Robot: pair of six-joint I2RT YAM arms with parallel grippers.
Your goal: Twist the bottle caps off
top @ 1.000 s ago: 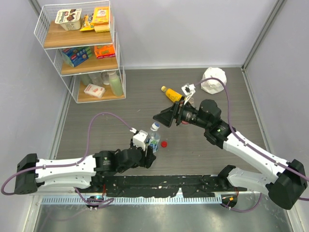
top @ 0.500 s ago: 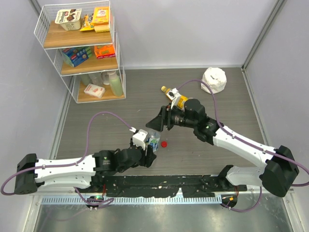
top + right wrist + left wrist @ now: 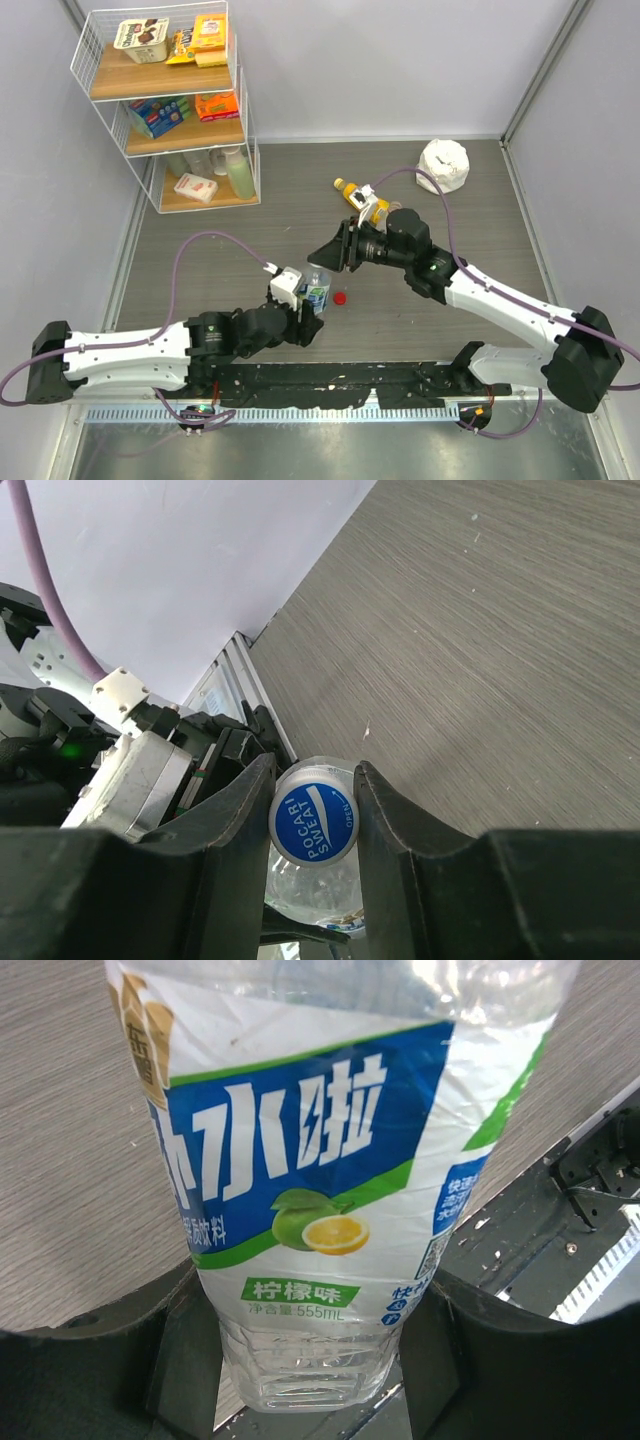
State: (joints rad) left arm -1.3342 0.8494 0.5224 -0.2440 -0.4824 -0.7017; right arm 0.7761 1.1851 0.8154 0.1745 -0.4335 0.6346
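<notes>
Between the right fingers (image 3: 235, 825) sits the bottle cap (image 3: 312, 827), pinched

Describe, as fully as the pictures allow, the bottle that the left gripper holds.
The bottle is clear plastic with a blue, white and green label showing a lemon, a lime and Chinese print. It is held roughly upright above the table, near the front edge. The left gripper clamps its lower body from both sides. Its cap, blue on top with white lettering, is on and pinched between the fingers of the right gripper.
</notes>
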